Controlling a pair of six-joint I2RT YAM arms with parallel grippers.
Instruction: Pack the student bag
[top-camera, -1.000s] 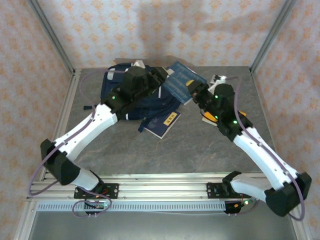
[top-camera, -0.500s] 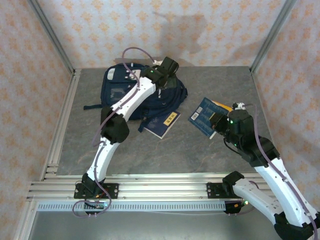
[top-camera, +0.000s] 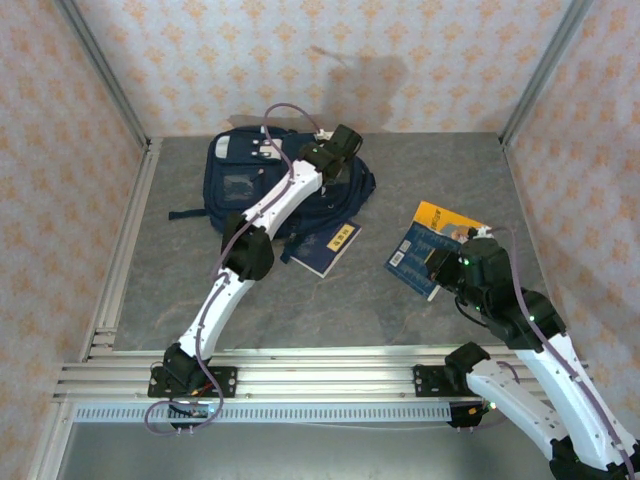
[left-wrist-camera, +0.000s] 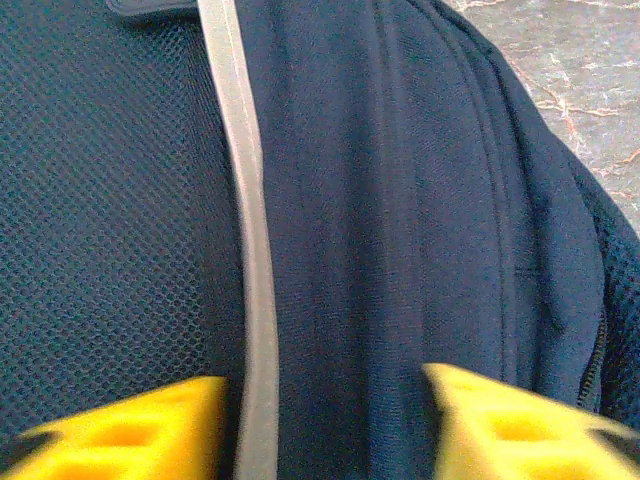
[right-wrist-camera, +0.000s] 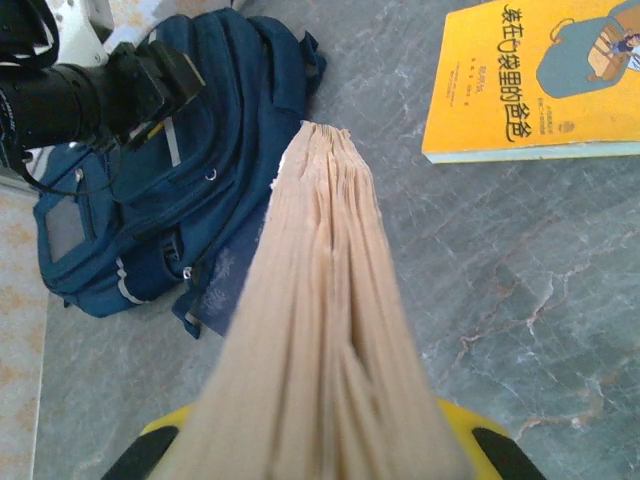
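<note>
Three patterned walls (top-camera: 300, 60), grey tabletop (top-camera: 370, 310)

I see the right gripper (right-wrist-camera: 320, 440) closed on a thick book (right-wrist-camera: 325, 330), with its yellow fingers (right-wrist-camera: 455, 418) on both sides and the beige page edges facing the camera. Farther on the grey table (right-wrist-camera: 500, 260), a yellow book (right-wrist-camera: 540, 80) lies flat at the upper right. At the upper left lies the navy bag (right-wrist-camera: 200, 170), with the left arm (right-wrist-camera: 90, 90) over it and a blue booklet (right-wrist-camera: 215, 290) at its near edge.
</note>
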